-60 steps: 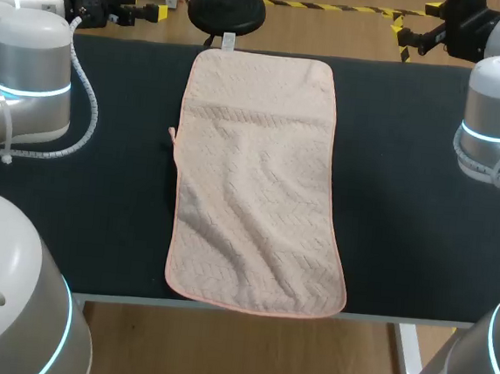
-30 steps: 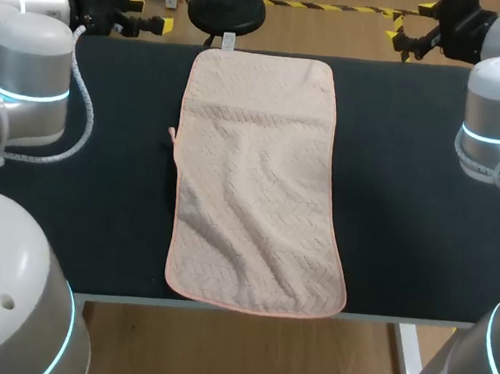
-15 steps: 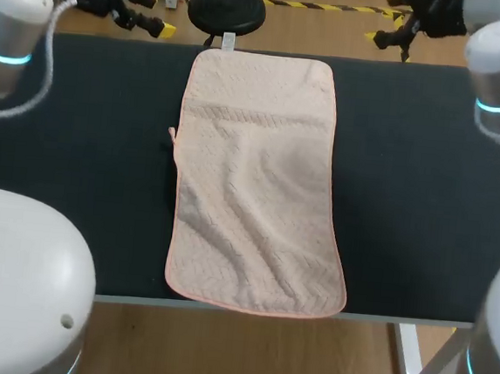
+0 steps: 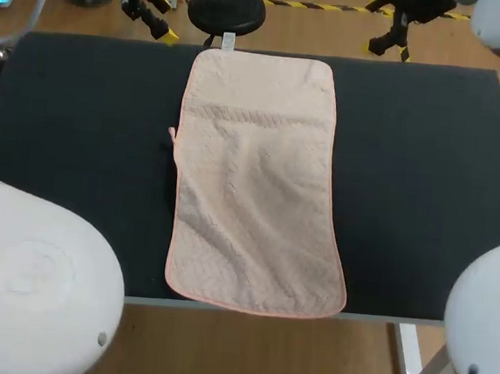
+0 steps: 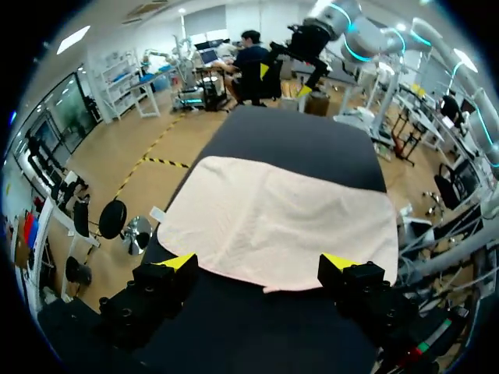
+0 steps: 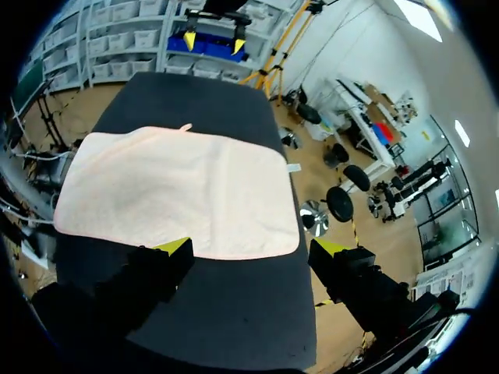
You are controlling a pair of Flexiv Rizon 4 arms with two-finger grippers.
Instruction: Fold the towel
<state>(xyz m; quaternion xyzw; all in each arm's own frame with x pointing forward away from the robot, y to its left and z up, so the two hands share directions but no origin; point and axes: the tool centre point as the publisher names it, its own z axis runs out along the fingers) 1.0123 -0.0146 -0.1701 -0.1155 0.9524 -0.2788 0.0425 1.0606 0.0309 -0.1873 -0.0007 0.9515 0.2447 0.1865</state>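
Looks like square one: towel (image 4: 255, 179) flat, unfolded on the desk (image 4: 418, 167), left end effector (image 5: 258, 262) and right end effector (image 6: 251, 248) spread wide, empty, near its far end.

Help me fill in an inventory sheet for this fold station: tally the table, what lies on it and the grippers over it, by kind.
Pink towel: 1
Grippers: 2, the left gripper and the right gripper
Black table: 1
Total: 4
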